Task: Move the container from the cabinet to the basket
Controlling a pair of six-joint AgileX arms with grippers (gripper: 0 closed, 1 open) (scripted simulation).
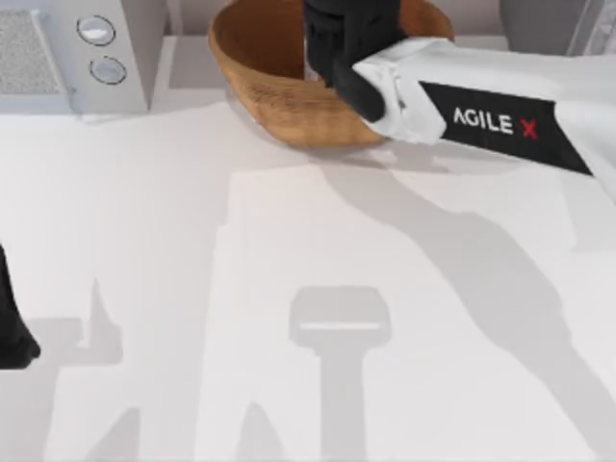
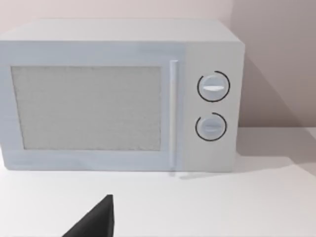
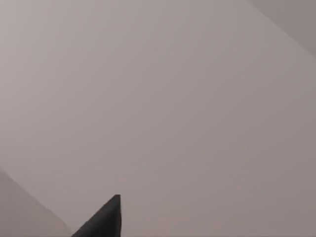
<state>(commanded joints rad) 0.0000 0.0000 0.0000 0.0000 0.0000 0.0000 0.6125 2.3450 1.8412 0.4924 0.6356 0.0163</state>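
While the right arm (image 1: pixel 481 115) reaches over the basket (image 1: pixel 260 58) at the counter's far edge, its jaws and the container are hidden, so drop-off looks near or underway; can't tell grip. Left arm (image 1: pixel 12 327) sits parked at the left edge.

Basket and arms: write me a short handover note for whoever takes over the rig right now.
Right gripper: over the basket at the table's far edge; whether it holds anything cannot be told.
Left arm: parked at the table's left edge, its wrist view facing the microwave.
Can: I cannot locate it, so it may be in the gripper or already dropped.
Cabinet: far right corner.
Done: right arm has reached the basket.
Left: confirm the can lies in the basket, then withdraw the right arm.
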